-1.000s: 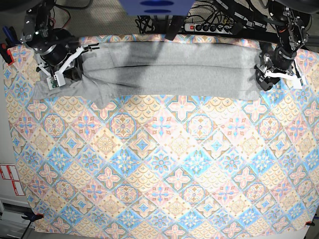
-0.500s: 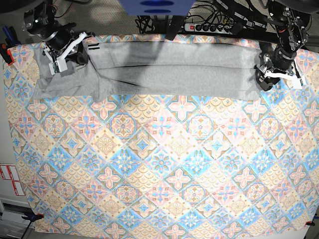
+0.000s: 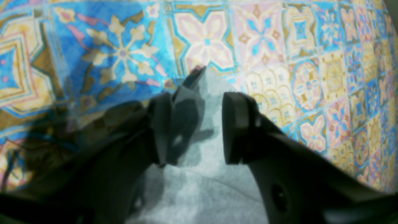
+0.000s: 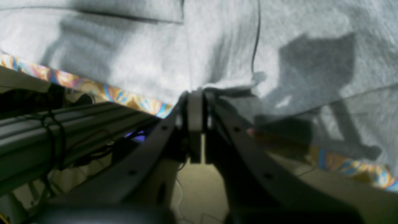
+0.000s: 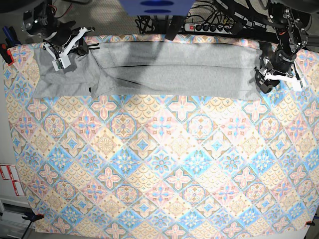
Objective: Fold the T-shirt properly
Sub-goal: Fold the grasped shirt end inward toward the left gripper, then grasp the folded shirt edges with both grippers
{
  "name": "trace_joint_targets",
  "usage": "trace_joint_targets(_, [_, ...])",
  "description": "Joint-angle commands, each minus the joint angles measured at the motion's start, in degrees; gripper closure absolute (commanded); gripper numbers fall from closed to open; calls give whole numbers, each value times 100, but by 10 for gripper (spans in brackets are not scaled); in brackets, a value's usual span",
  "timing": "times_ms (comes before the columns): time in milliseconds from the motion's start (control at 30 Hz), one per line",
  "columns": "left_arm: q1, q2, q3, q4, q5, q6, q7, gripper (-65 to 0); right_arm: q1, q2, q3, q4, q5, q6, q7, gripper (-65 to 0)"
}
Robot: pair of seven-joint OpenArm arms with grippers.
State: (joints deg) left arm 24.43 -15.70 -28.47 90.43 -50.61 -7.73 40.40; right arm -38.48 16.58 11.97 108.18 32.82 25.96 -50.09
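Note:
The grey T-shirt (image 5: 174, 69) lies in a long band along the far edge of the patterned tablecloth (image 5: 159, 164), plain side up. My right gripper (image 5: 72, 50) is at the shirt's left end, and the right wrist view shows it (image 4: 197, 96) shut on a fold of the grey cloth (image 4: 217, 46) at the table's far edge. My left gripper (image 5: 261, 79) is at the shirt's right end. In the left wrist view it (image 3: 197, 109) stands open, jaws apart over a pointed corner of the shirt (image 3: 205, 174).
A power strip (image 5: 209, 26) and cables lie behind the table's far edge. A blue mount (image 5: 157, 7) hangs over the far middle. A metal rail (image 4: 46, 121) runs just below the cloth edge by my right gripper. A red clamp (image 5: 5, 50) sits at the left edge.
My right gripper has moved towards the far edge with the shirt's left end, drawing that end out wider and flatter. The left arm has barely moved.

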Motion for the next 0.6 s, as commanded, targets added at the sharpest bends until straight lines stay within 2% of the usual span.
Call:
trace_joint_targets(0, [6,-78,-32,69,-51,-23,-97,-282,204,70,47,96,90,20,143,-3])
trace_joint_targets(100, [6,-78,-32,69,-42,-32,-97,-283,468,61,118,52,90,-7,134,-12])
trace_joint_targets(167, [6,-96,-32,69,-25,-32,-97,-283,538,8,443,-53,116,-7,72,-37])
trace_joint_targets(300, [-3,-113,-32,69,-25,-32,-97,-283,837,-519,1146,-379,98,-209,-561,-113])
trace_joint_targets(367, [-12,-113,-32,69,-16,-32,-97,-283,995,-713,1243,-431,98,-261,-772,-136])
trace_joint_targets(567, [-21,-96,-32,69,-7,-32,-97,-283,1013,-748,1260,-396,98,-261,-719,-139])
